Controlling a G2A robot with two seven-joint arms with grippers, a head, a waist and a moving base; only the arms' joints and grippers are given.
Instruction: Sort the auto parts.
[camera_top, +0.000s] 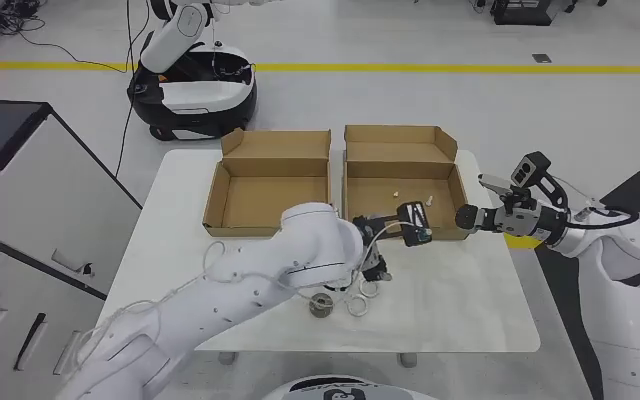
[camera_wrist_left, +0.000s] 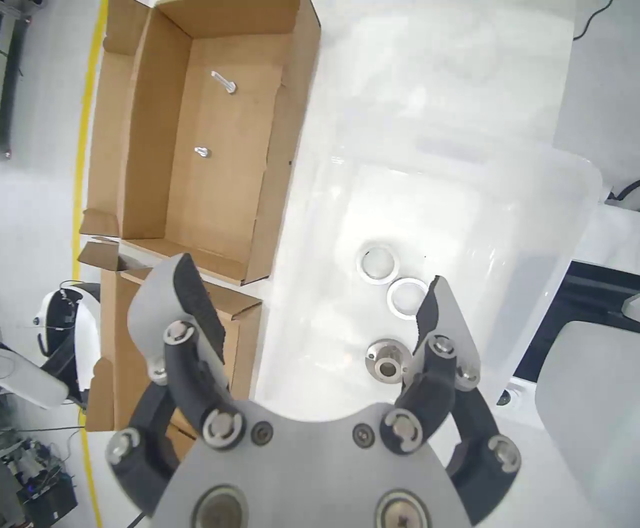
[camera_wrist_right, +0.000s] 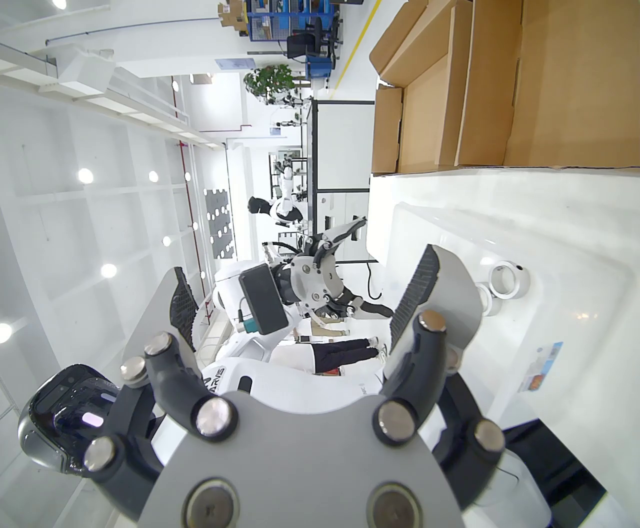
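1. Top view: the empty brown cardboard box (camera_top: 214, 195) sits at the left, well apart from the parts. A part carried that far in a weak grip could be dropped short.
2. The flanged silver metal hub (camera_wrist_left: 385, 364) and two flat white plastic rings (camera_wrist_left: 377, 262) lie just beside one another in the clear plastic tray (camera_wrist_left: 575, 200). One is likely to be nudged when another is pinched, and a thin ring may be skidded across the slick floor.
3. The left gripper (camera_wrist_left: 307, 280) is held spread and empty above them, so the hub could be struck by a finger.
4. The second brown cardboard box (camera_top: 400, 150), holding small silver bolts (camera_wrist_left: 223, 82), may be given the wrong part.
5. The right gripper (camera_top: 463, 217), also spread and empty, is placed by that box's wall, so the arms could be brought into contact there.
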